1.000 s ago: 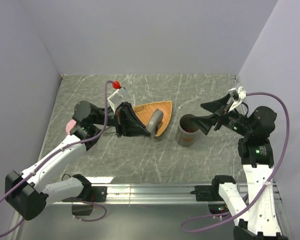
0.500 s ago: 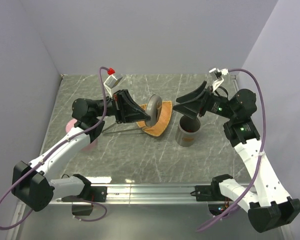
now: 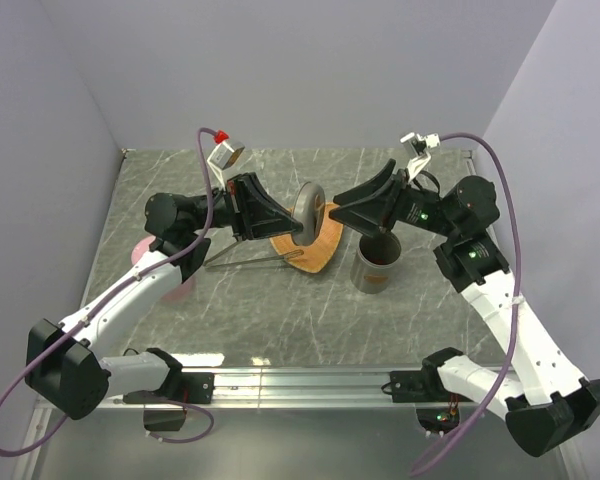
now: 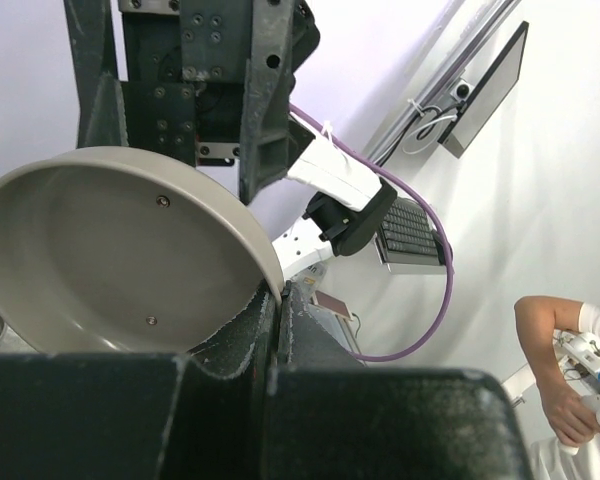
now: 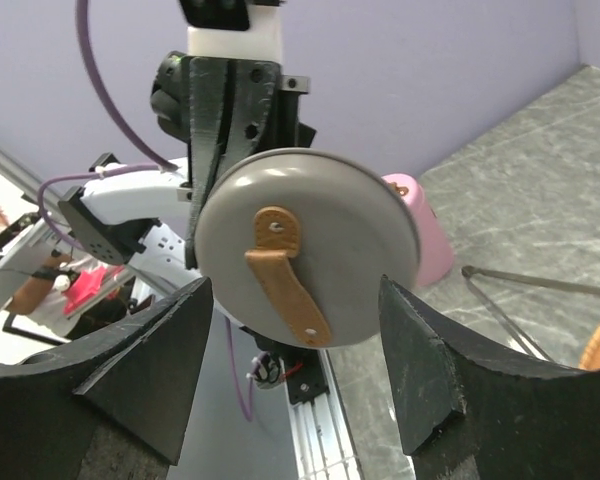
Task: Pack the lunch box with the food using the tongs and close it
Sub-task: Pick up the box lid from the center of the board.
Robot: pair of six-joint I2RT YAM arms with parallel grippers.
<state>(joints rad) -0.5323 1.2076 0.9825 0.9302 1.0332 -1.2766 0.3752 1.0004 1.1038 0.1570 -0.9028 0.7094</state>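
Most of the job done, by the look of it. Nearest on the table, grey round lunch box (image 3: 377,268), upright and open at the top, with red and brown food (image 3: 380,258) down inside. Beside it to the left, thin dark tongs (image 3: 250,263) lying flat, touched by neither claw, long way running side to side across the table, joined tip toward the left side, open ends toward the orange plate (image 3: 325,250). No food to see on the bare part of that plate; rest of it hidden. Higher up and further back, grey lid (image 3: 307,207) in the air over the plate, not yet on the box. Pinched tight at its rim by the left claw (image 3: 292,226), standing on its edge, brown strap (image 5: 285,275) side facing right, strap running up and down. Right claw (image 3: 338,214) wide open just beside the lid, holding nothing, a finger either side in its own view. Left to do: lid onto the box
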